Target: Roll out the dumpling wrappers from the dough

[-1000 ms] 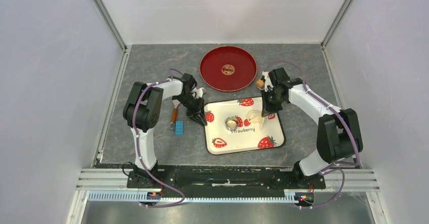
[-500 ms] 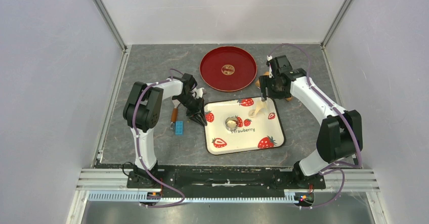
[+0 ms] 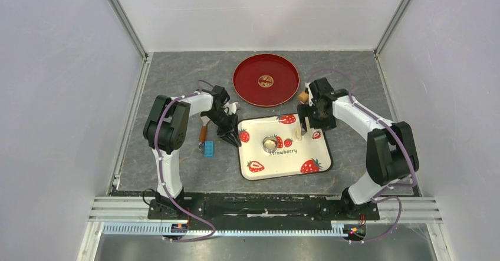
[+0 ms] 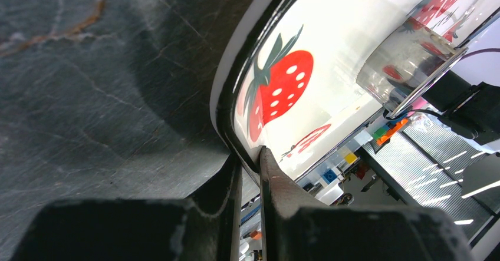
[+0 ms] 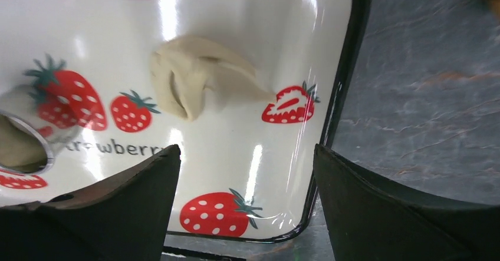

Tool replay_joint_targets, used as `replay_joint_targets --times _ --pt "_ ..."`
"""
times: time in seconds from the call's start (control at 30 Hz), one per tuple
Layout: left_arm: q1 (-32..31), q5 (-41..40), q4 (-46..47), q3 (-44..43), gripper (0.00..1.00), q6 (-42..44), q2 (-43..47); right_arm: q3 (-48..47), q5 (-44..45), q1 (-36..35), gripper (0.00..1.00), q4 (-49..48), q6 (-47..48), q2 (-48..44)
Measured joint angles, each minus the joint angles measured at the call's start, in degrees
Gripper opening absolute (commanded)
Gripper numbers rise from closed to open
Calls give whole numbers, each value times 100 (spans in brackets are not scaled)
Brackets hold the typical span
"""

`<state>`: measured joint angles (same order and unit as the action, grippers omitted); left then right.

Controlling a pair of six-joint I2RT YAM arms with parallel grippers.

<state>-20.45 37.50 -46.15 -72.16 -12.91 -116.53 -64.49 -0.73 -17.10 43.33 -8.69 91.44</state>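
The dough (image 5: 203,75) lies as a crumpled pale lump on the strawberry tray (image 5: 236,13), near its back right corner (image 3: 296,132). My right gripper (image 5: 246,150) hovers just above it, open, with nothing between its fingers (image 3: 308,119). My left gripper (image 4: 250,158) is shut on the tray's left rim (image 4: 227,96), at the tray's left edge in the top view (image 3: 229,134). A metal ring cutter (image 3: 270,143) stands mid-tray with pale dough inside it (image 5: 15,146). No loose dumpling wrappers are in view.
A red plate (image 3: 265,79) with a gold emblem sits behind the tray. The tan end of a wooden roller (image 3: 303,96) shows beside my right wrist. An orange-handled scraper (image 3: 203,134) and a blue block (image 3: 209,148) lie left of the tray.
My right gripper opened and let go of the dough, which had hung stretched from it; the dough now lies bunched on the tray. The left arm has not moved.
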Motion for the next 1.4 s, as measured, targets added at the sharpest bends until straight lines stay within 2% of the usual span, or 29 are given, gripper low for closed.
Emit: replay_joint_targets --times 0.23,0.37,0.47,0.67,0.8,1.0,1.13,1.33,1.4 --pt "0 0 0 0 18 0 0 452 356 9 93 170 42 293" --pt "0 0 0 0 18 0 0 435 693 33 93 315 142 229" --pt "0 0 0 0 18 0 0 249 621 52 90 481 234 153" --pt "0 0 0 0 18 0 0 -505 -96 -140 80 533 247 101" --pt "0 0 2 2 18 0 0 -927 -568 -673 69 501 149 273" --pt "0 4 35 33 18 -2 22 -1056 -1054 -1471 59 358 -37 1012" --pt "0 0 42 39 18 0 31 -1058 -1167 -1604 54 332 -107 1355" --pt "0 2 42 39 18 0 31 -1062 -1270 -1617 32 221 -179 1624" --pt "0 2 42 39 18 0 31 -1062 -1300 -1617 30 179 -184 1668"
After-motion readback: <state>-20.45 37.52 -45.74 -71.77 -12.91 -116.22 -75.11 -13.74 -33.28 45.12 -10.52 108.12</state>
